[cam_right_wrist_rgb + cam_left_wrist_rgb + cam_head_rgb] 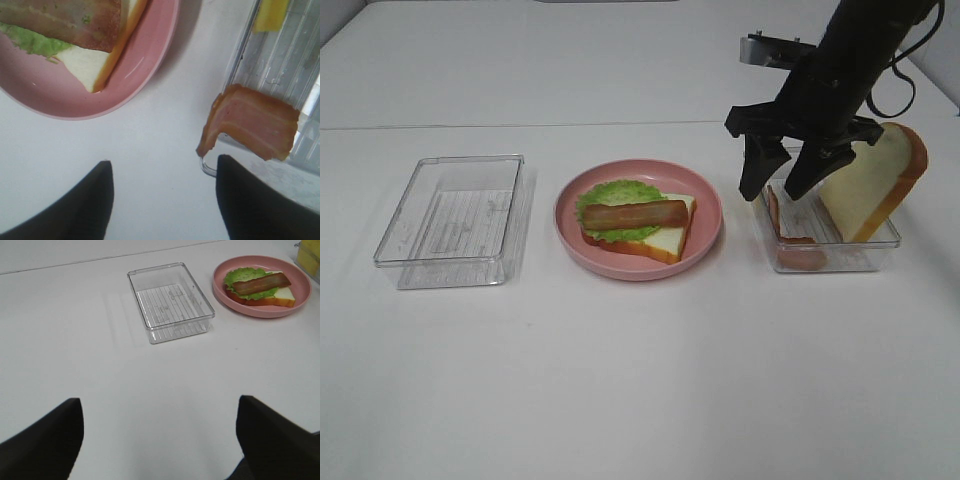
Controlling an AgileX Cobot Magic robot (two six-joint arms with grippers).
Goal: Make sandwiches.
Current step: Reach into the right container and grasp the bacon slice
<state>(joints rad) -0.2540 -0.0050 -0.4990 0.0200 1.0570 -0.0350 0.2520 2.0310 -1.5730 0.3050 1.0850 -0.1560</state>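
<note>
Right gripper (772,190) first: its fingers point down and stand apart, with nothing between them. It hangs over the plate-side edge of the right-hand tray (840,262). From its wrist camera we see both dark fingers (75,210) with bare table (160,150) between them. The loose bacon strip (250,127) lies just ahead, draped over the tray's rim at the corner nearest the plate.

Left gripper (160,440): jaws spread wide and holding nothing, over open table well short of the left-hand tray (170,302).

Sandwich (635,225): part-built, sitting on the pink plate (705,225) at mid-table between the two trays. We note a base slice (665,240) with a browned crust, lettuce (610,195) on that, and one plated bacon strip (635,213) lying lengthwise on top.

In the right-hand tray a second bread slice (875,185) leans on edge against the far side. A yellow piece (270,12) shows in the tray at the frame's edge; we cannot make out its shape.
</note>
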